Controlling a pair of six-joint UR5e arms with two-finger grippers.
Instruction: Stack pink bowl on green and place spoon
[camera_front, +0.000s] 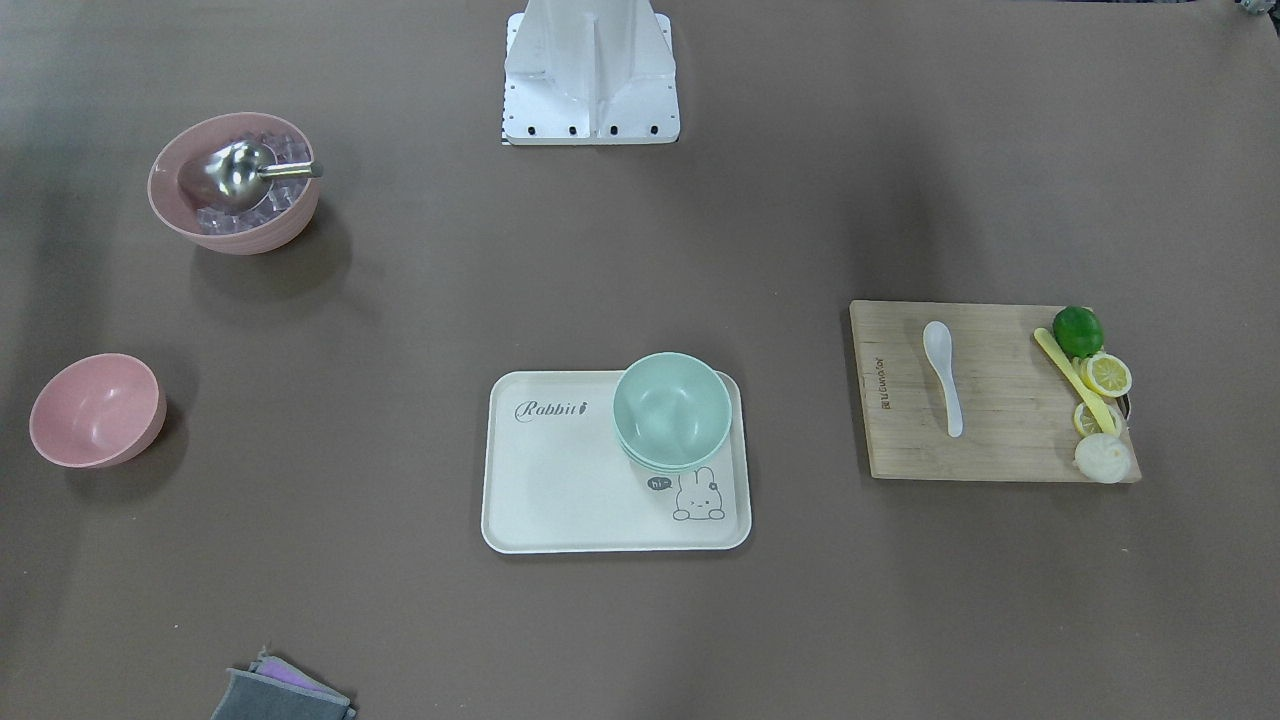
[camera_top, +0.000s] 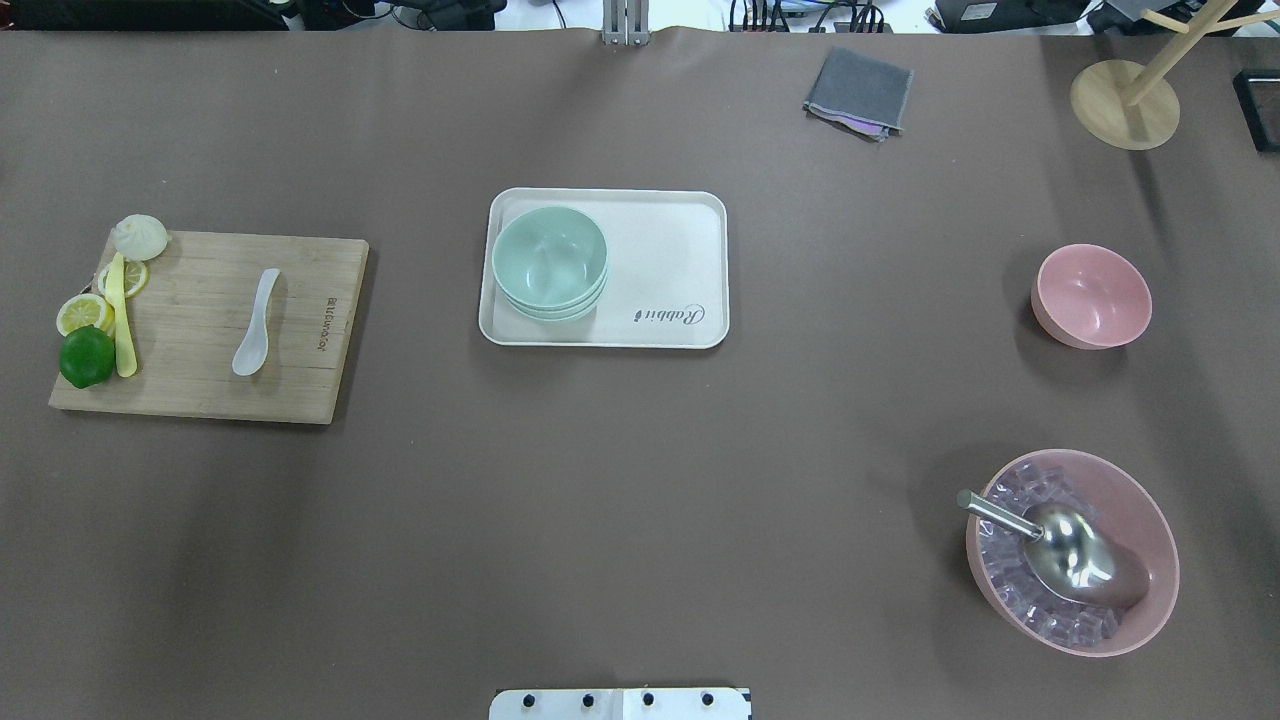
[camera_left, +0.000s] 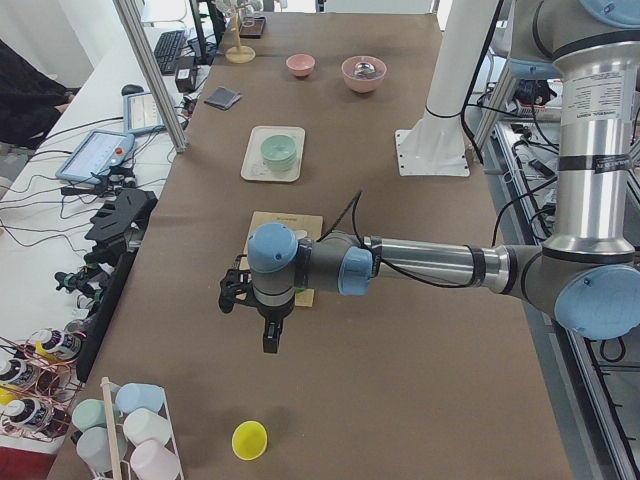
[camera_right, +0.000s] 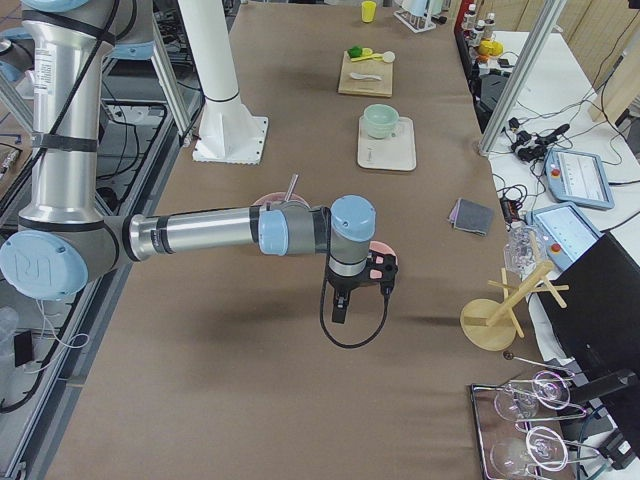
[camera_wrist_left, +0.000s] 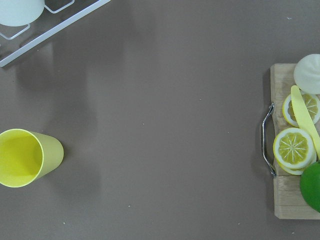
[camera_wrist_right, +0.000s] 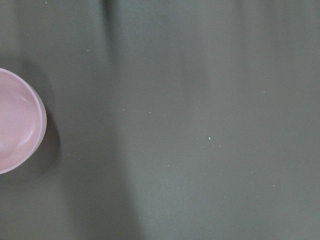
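The small pink bowl (camera_front: 97, 410) stands empty on the table at the robot's right (camera_top: 1091, 296); its rim shows in the right wrist view (camera_wrist_right: 17, 127). A stack of green bowls (camera_front: 672, 410) sits on a corner of the cream tray (camera_top: 670, 250). The white spoon (camera_top: 256, 324) lies on the wooden cutting board (camera_top: 200, 380). My left gripper (camera_left: 235, 296) hovers beyond the board's end, seen only from the side. My right gripper (camera_right: 380, 268) hovers by the pink bowl, also seen only from the side. I cannot tell whether either is open or shut.
A large pink bowl (camera_top: 1072, 550) holds ice cubes and a metal scoop. Lemon slices, a lime and a bun (camera_front: 1103, 458) sit on the board's edge. There is also a grey cloth (camera_top: 859, 92), a wooden stand (camera_top: 1125, 100) and a yellow cup (camera_wrist_left: 25, 157).
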